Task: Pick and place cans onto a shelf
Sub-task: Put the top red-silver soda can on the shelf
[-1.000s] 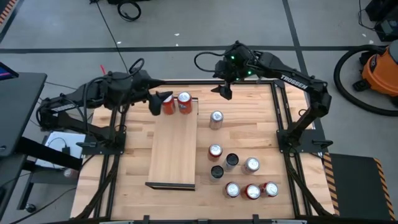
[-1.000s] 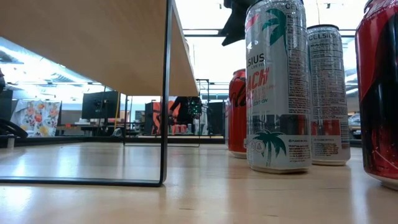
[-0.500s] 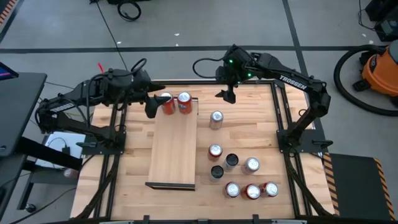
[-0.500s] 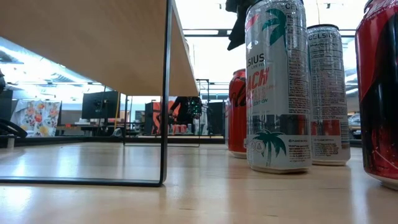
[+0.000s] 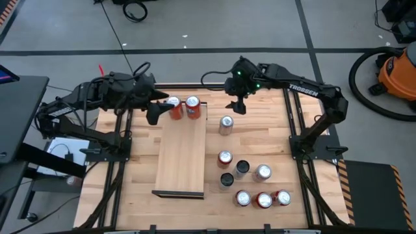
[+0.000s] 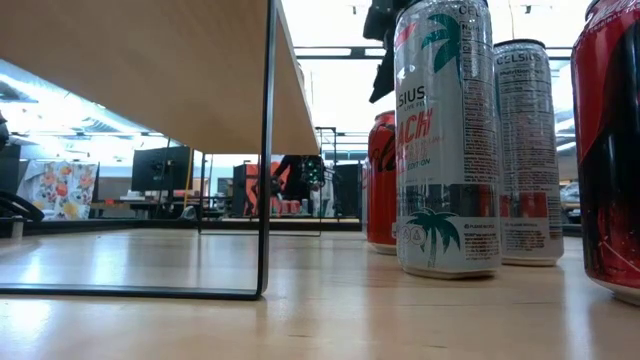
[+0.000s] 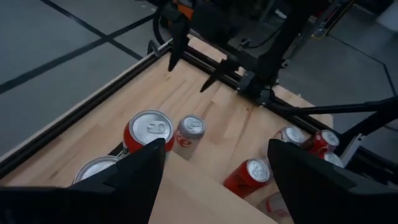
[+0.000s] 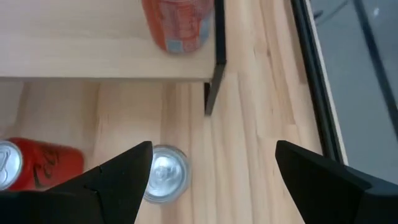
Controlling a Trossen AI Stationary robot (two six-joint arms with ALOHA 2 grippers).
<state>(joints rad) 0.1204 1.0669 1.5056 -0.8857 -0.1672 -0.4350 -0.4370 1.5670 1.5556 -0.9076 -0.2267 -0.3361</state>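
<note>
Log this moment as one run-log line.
shelf: two red cans at far end | left gripper: open, empty, beside them | right gripper: open, above silver can

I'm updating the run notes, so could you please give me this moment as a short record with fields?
Shelf: two cans at its far end, one red, one orange-red
Cans on table: eight; a silver can stands alone
Left gripper: open, empty, beside the shelf's far end
Right gripper: open, empty, above the silver can

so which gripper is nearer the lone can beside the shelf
Right. The right gripper hovers just beyond the lone can; the left gripper is off across the shelf.
</note>
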